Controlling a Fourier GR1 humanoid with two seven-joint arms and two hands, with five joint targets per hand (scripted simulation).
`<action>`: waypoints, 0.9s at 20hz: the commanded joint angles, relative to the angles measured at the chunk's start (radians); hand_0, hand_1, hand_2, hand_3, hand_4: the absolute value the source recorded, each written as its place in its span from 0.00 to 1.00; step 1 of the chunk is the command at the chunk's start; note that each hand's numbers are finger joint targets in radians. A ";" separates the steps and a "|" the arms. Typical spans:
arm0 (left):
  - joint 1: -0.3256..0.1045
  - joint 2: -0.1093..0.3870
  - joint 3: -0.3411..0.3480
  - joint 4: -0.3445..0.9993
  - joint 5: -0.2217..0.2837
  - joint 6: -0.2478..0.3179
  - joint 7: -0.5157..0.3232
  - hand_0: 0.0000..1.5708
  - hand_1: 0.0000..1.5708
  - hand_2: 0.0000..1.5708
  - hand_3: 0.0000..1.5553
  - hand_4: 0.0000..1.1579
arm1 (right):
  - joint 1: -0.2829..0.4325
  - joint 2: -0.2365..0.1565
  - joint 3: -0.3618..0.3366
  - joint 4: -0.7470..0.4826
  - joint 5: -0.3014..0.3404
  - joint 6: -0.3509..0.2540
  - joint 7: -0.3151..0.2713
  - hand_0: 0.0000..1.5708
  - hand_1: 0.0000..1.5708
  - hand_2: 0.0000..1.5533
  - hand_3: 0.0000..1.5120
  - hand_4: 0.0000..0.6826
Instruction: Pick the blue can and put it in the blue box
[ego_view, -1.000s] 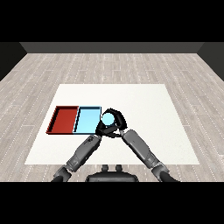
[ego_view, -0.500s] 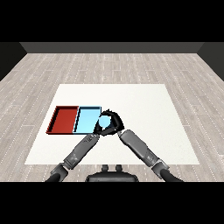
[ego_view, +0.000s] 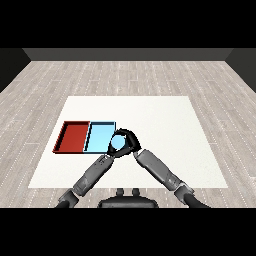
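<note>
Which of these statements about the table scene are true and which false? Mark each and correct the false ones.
1. The blue can is held in the right hand. True.
2. The red tray lies to the right of the light blue tray. False: it lies to the left.
3. The can lies flat in the red tray. False: it is in the hand, at the light blue tray's right edge.
4. The trays lie side by side. True.

Red tray (ego_view: 74, 137), light blue tray (ego_view: 99, 137), white table (ego_view: 165, 130).
</note>
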 joint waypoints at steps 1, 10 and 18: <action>-0.041 -0.044 -0.010 -0.020 0.023 -0.005 0.003 0.41 0.41 0.48 0.33 0.58 | -0.030 0.029 0.034 0.057 -0.077 -0.013 -0.041 0.91 0.91 0.94 0.92 0.87; -0.024 -0.044 0.032 0.051 0.120 -0.100 -0.058 0.91 0.91 0.86 0.64 0.59 | 0.015 0.029 -0.027 -0.023 -0.120 0.015 0.012 0.81 0.81 0.88 0.88 0.61; 0.013 -0.045 0.057 0.049 0.116 -0.096 -0.066 1.00 1.00 0.97 0.93 0.95 | 0.040 0.030 -0.078 -0.032 -0.059 0.062 0.048 0.00 0.00 0.00 0.00 0.00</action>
